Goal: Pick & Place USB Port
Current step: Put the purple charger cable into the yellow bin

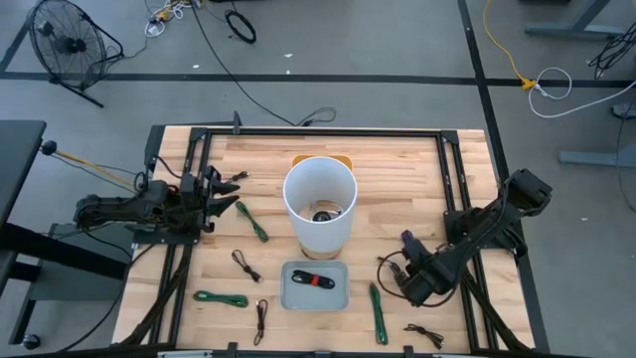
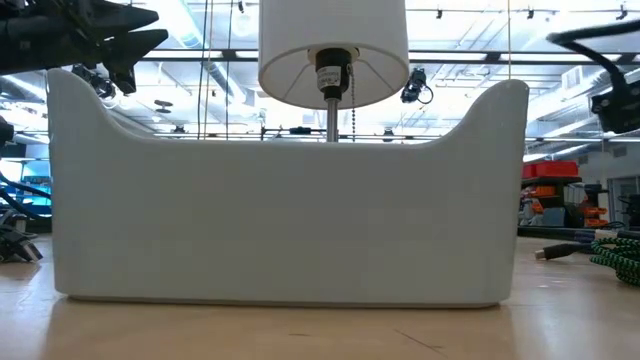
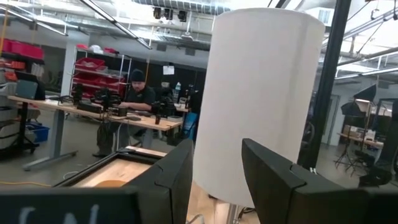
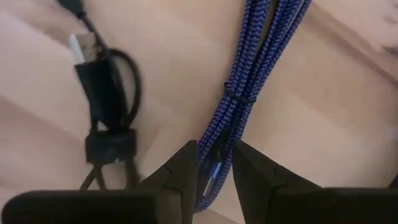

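The right gripper [image 1: 415, 283] is low over the bench [image 1: 397, 169] near its front right corner. The right wrist view shows its fingers [image 4: 186, 168] set narrowly apart around a braided cable bundle [image 4: 249, 81], with the braid between the tips. Whether the pads already press on the braid cannot be told, and the bundle lies flat on the wood. This bundle reads blue in the wrist view. A black cable [image 4: 106, 93] with a USB plug lies just beside it.

The grey tray [image 1: 315, 285] at the front centre holds one dark cable with a red band [image 1: 316, 280], so one item appears to be placed. Outside the tray there are green bundles [image 1: 251, 221] toward the left side and the front edge, and several black cables. Most of the sorting therefore appears to be left.

The left gripper [image 1: 214, 194] waits above the left edge with its fingers [image 3: 273, 168] apart and empty, facing the white lamp shade [image 1: 320, 202] at the bench centre.
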